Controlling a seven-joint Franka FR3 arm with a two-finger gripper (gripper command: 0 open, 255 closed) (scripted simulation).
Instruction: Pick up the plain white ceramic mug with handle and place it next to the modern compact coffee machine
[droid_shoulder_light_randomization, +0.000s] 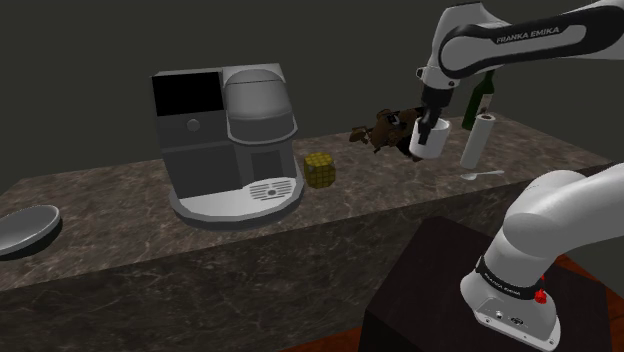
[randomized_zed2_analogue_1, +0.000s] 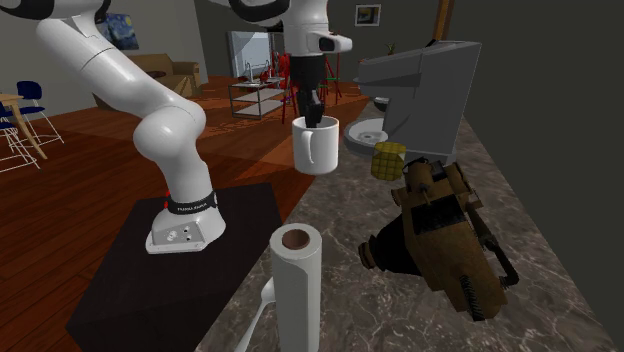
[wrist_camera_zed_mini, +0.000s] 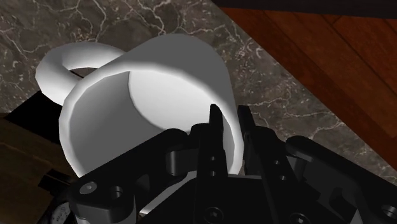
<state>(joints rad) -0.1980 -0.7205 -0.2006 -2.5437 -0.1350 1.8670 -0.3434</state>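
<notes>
I see the jaws pinching the rim wall of the white mug, one finger inside, one outside. Mug hangs right below them, upper right of shoulder view, above the bench, well apart from coffee machine at centre-left.
</notes>
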